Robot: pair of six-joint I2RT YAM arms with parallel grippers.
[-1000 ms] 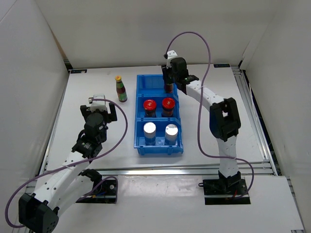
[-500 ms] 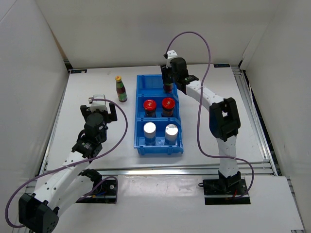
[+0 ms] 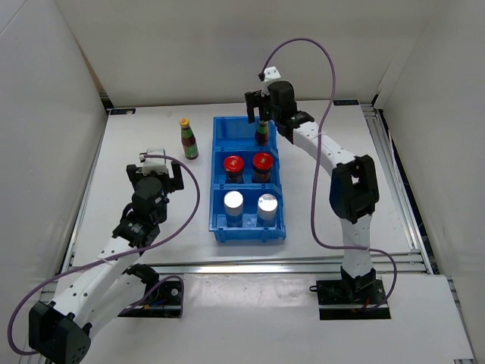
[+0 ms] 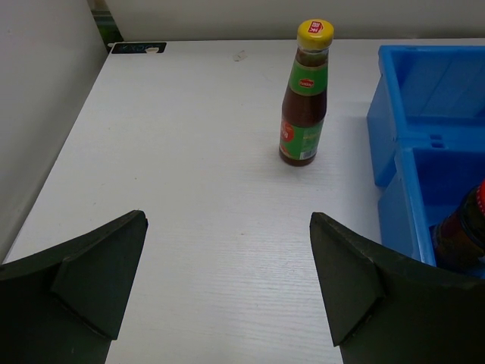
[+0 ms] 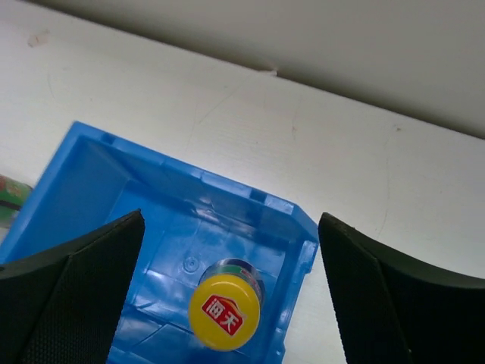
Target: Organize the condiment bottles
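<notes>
My right gripper (image 5: 231,218), top centre of the overhead frame, is wide open above a yellow-capped sauce bottle (image 5: 224,311). It stands upright in the top compartment of the blue bin (image 3: 217,182), just released. Second sauce bottle (image 4: 305,98) on the table (image 4: 189,189), left of bin. My left gripper (image 4: 227,220) is open and empty. Red-lidded jars (image 3: 233,167) are in the middle compartment, shakers (image 3: 233,203) in the bottom one.

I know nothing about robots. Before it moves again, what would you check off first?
1. Right gripper open, above the binned sauce bottle, not touching: ok.
2. That bottle upright in the blue bin's far compartment: ok.
3. Free space beside it there: ok.
4. All bottles binned: not ok, the second sauce bottle stands on the table.
5. Left gripper open, facing that bottle: ok.
</notes>
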